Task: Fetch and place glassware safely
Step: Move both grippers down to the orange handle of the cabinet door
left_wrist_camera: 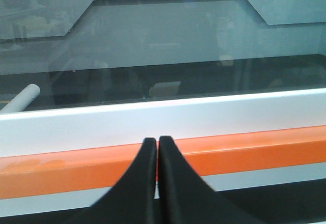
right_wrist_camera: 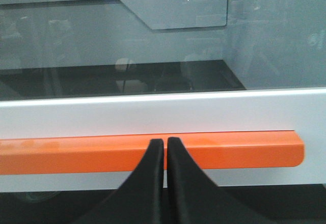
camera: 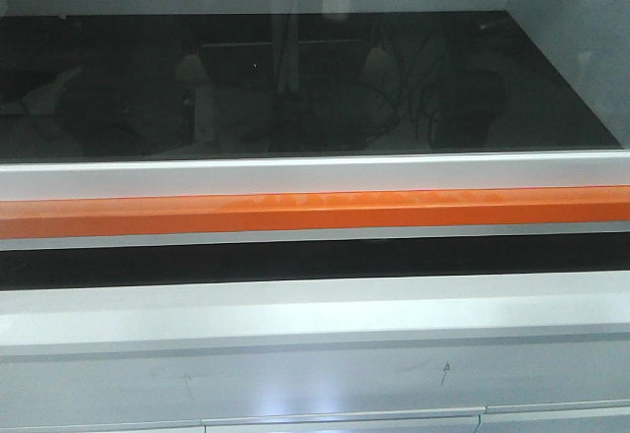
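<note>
The glassware is out of view in all three views. My left gripper (left_wrist_camera: 157,139) is shut with nothing between its black fingers, its tips level with the orange handle bar (left_wrist_camera: 244,150) of a glass sash. My right gripper (right_wrist_camera: 165,141) is shut too and empty, pointing at the same orange bar (right_wrist_camera: 229,150) near its right end. In the front view neither gripper shows, only the orange bar (camera: 315,212) running across the frame.
A white frame (camera: 315,175) carries the glass pane (camera: 295,79), behind which lies a dark cabinet floor. A white tube (left_wrist_camera: 23,98) lies at the left behind the glass. Grey panels (right_wrist_camera: 173,2) form the back wall. White cabinet fronts (camera: 315,374) are below.
</note>
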Controlling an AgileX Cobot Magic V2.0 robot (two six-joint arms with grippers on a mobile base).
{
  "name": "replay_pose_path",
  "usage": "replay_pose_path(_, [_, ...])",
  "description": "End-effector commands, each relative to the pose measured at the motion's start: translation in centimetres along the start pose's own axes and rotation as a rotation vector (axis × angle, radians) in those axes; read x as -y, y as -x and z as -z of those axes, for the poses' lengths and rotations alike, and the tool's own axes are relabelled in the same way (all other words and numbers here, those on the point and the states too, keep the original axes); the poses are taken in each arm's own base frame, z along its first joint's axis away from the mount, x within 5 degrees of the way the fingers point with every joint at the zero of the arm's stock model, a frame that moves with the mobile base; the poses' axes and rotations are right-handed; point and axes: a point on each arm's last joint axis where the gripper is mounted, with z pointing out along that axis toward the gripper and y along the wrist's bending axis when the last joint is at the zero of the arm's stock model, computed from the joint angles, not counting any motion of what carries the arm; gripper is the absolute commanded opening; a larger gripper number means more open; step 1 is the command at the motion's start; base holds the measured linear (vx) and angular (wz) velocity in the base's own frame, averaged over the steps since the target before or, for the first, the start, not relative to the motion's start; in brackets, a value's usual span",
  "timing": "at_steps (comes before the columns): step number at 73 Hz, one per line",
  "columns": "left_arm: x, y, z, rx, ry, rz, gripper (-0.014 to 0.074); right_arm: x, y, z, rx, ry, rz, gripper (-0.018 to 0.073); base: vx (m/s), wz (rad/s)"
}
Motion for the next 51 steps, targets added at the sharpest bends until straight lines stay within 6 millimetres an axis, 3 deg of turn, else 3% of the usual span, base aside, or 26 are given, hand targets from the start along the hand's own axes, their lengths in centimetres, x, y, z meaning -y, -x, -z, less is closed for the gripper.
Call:
replay_pose_path(1, [0.1, 0.5, -0.6, 0.052, -0.007, 0.015, -0.0007, -0.3, 1.1, -0.7, 0.082, 0.027, 0.026, -0.0005, 0.0, 0.0])
replay_pose_path(15, [0.0, -1.9, -1.9, 0.001, -0.002, 0.018, -0.0007, -0.5, -0.9, -2.5, 0.069, 0.046, 0.026, -0.0003, 0.0, 0.0])
replay_pose_path(28, [-0.1, -2.5, -2.9, -0.016, 0.001, 0.029, -0.0007, -0.5, -2.9, -3.8, 0.028, 0.043, 0.028, -0.0001, 0.0, 0.0])
replay_pose_path(51, [-0.1, -3.8, -4.4, -0.018, 0.006, 0.04, -0.0007, -0.8, -4.7, -6.5, -0.016, 0.07, 0.072, -0.0001, 0.0, 0.0])
